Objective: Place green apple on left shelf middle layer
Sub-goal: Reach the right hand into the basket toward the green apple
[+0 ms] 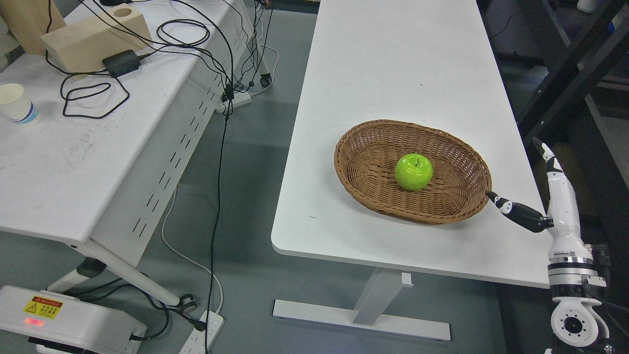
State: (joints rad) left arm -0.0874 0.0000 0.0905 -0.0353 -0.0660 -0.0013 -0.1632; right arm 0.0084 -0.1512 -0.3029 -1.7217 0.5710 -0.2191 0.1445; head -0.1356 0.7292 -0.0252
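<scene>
- We are seeing only the right hand (545,196); its arm is coming up from the lower right corner, and the rest of the arm is cut off by the frame's bottom edge.
- We are not seeing any shelf clearly; dark framing (565,64) at the far right is partly cut off and too dim for us to make out its layers.
- On the left table (73,167), a wooden block (93,37) is running out past the far edge, and a white base (59,319) at the near left is cropped by the frame.
- We are counting one apple (414,171), one basket (366,157), two white tables, one paper cup (17,103), one black adapter (121,62) and a tangle of black cables (216,73) hanging between the tables.
- The apple is lying in the basket, near its middle, stem up, and the basket is sitting on the right table (393,64) toward its near right side.
- The hand is spreading wide and holding nothing: the dark thumb (511,210) is reaching left with its tip touching or just beside the basket's right rim, and we cannot tell which, while a white finger (550,160) is pointing away, well apart from the thumb.
- The hand is hovering at the table's right edge, clear of the apple.
</scene>
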